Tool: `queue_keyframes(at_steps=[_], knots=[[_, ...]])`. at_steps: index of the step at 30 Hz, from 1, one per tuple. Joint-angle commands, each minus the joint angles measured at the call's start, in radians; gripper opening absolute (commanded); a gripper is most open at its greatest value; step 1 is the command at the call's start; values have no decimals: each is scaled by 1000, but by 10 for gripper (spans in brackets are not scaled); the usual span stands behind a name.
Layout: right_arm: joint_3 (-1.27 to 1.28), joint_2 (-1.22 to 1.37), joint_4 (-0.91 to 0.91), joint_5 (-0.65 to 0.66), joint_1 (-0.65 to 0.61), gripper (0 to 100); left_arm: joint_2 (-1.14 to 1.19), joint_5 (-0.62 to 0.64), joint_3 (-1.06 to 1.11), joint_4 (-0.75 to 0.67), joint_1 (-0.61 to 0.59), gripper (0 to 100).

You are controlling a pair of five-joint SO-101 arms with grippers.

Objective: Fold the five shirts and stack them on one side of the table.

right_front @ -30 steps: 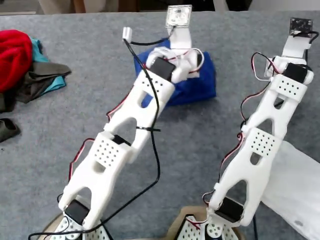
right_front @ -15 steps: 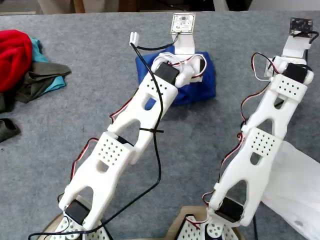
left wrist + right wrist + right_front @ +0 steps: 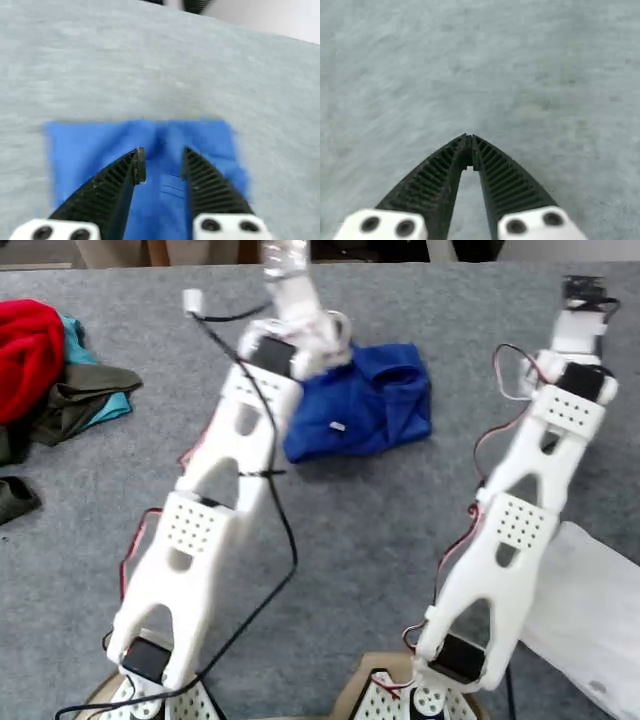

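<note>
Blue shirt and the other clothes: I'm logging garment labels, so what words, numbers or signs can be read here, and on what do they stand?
No readable text anywhere in these pictures.
Small pale tag on the blue shirt, high view: too small to read.
Faint label lines on the same shirt, left wrist view: too blurred to read.

This looks like a robotics lab or hobby workbench rather than a home laundry spot. The left arm [image 3: 200, 530] and the right arm [image 3: 520, 520] are white plastic, with a bare black motor [image 3: 458, 660] at the base and a loose cable [image 3: 293, 552] hanging free. Both are fixed at the near edge of a surface [image 3: 380, 530] covered in grey felt-like cloth, which also spreads under the right claw [image 3: 469, 150]. A heap of shirts [image 3: 40, 370] lies well off to the outer side of the left claw [image 3: 161, 162].
</note>
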Motion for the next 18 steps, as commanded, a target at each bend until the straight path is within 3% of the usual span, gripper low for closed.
queue_keyframes(at_steps=[1, 6, 9, 18], knots=[[-42, -133, 129, 80, -122, 5, 24, 12, -5, 15, -72, 52], [-36, -265, 316, 170, -294, 5, 99, 28, -3, 15, -75, 19], [-36, -292, 400, 204, -377, 5, 125, 141, -3, 14, -89, 19], [50, -298, 422, 212, -564, 5, 179, 190, 55, -84, -184, 20]])
